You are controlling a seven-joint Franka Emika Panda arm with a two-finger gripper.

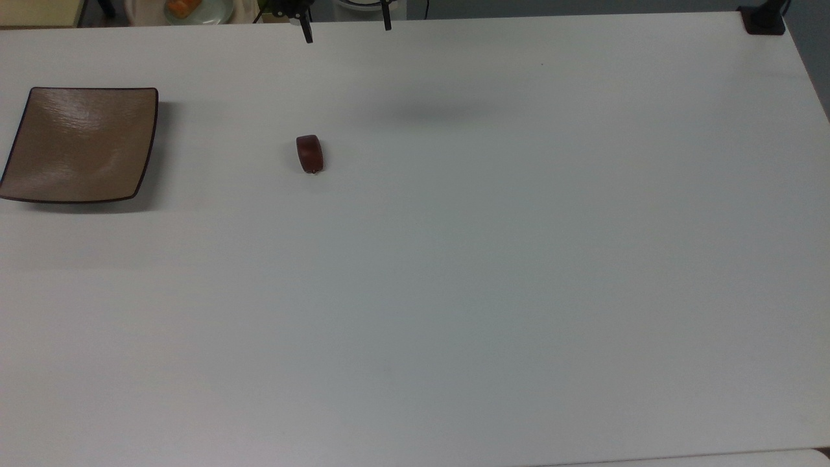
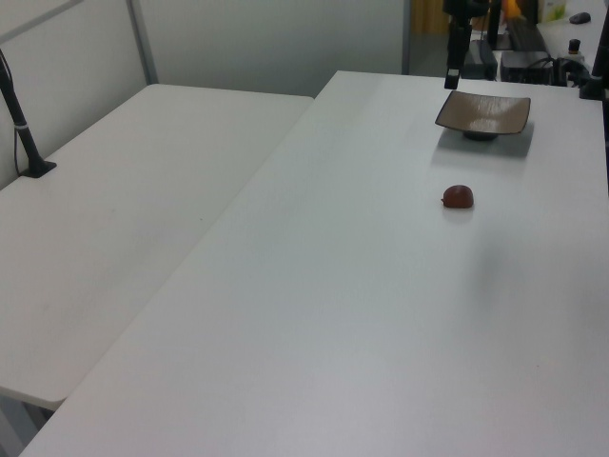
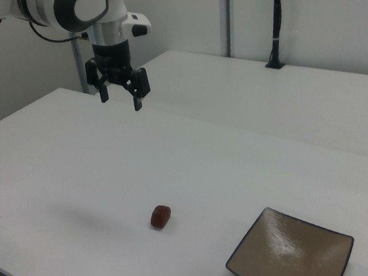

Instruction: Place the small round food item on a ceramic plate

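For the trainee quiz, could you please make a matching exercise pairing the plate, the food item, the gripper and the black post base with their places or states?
Things:
1. ceramic plate
2. small round food item
3. gripper
4. black post base

Places or states:
A. open, raised above the table
B. at the table's corner, the top view's upper right
C. empty, at the top view's left edge
D. lying on the bare table beside the plate, apart from it

Pairs: 1-C, 2-D, 3-A, 4-B

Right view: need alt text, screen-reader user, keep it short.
A white robot arm holds its open gripper in the air above a white table, empty. On the table nearer the camera lies a small dark red-brown food item, and to the right view's right of it, apart from it, sits an empty square tan-brown plate.
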